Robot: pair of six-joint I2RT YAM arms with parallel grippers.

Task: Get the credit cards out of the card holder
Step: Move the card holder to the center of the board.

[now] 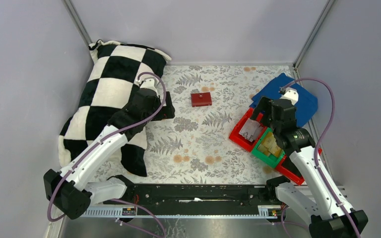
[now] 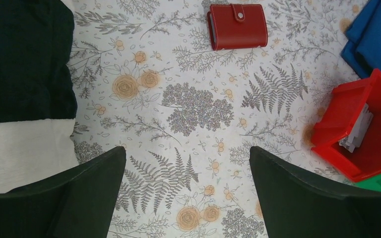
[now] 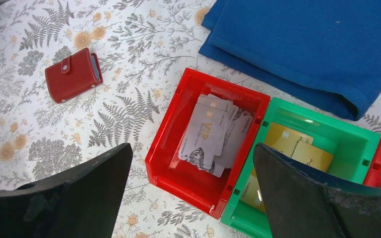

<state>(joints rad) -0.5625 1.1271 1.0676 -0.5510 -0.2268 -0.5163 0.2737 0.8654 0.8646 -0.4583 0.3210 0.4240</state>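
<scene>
The left gripper (image 2: 187,151) is wide open and empty beside the checkered pillow (image 1: 109,84). The card holder (image 2: 238,26) lies shut on the flowered table (image 1: 213,148), ahead and slightly right of it, long axis parallel to the gap between the fingers, snap tab up; the left arm looks nearer. The right gripper (image 3: 192,148) is also fully open and empty over the red bin (image 3: 186,188) of loose cards (image 3: 208,134), with the card holder well off to its left.

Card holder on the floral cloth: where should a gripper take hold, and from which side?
Probably from above, pinching the card holder across two opposite edges. It lies flat and closed, snap tab fastened, with clear cloth all around, so only its thin edges offer purchase. The open left gripper is nearer.
</scene>
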